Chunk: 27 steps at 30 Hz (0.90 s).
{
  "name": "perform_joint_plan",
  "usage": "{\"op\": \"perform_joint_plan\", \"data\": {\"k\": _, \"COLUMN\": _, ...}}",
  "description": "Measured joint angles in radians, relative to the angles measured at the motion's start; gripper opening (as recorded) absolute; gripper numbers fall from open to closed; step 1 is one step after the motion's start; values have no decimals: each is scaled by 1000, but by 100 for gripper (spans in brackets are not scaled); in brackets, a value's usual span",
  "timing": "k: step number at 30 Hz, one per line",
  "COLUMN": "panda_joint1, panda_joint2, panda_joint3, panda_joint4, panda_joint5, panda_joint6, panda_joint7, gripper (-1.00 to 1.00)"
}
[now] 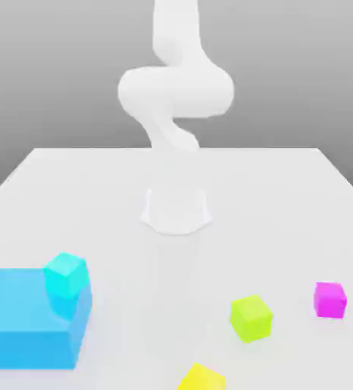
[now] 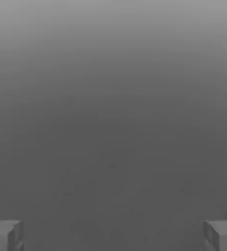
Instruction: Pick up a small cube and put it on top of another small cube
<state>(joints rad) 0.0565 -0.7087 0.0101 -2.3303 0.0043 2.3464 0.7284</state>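
Nothing is picked up yet: the gripper (image 2: 113,235) hangs wide open and empty, so it must reach the pink cube (image 1: 330,299) near right, well apart from the turquoise cube (image 1: 65,275) at left.

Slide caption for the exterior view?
Panda arm upright behind magenta cube, cyan cube atop big blue block.

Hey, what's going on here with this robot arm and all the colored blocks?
Nothing is being handled yet. The white arm stands at the back of the table, and its pincer is open with nothing between its fingers. The magenta cube sits on the table at the exterior view's right, untouched. The cyan cube sits by the far corner of the large blue block at the left. A yellow-green cube and a yellow cube lie in between.
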Motion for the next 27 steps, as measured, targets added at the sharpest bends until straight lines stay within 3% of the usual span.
{"op": "perform_joint_plan", "data": {"k": 16, "panda_joint1": 313, "panda_joint2": 585, "panda_joint3": 128, "panda_joint4": -194, "panda_joint5": 3, "panda_joint6": 298, "panda_joint7": -441, "gripper": 0}}
{"op": "perform_joint_plan", "data": {"k": 23, "panda_joint1": 437, "panda_joint2": 843, "panda_joint3": 189, "panda_joint4": -278, "panda_joint5": -85, "panda_joint6": 425, "panda_joint7": -569, "gripper": 0}}
{"op": "perform_joint_plan", "data": {"k": 27, "panda_joint1": 485, "panda_joint2": 989, "panda_joint3": 146, "panda_joint4": -267, "panda_joint5": -165, "panda_joint6": 527, "panda_joint7": -537, "gripper": 0}}
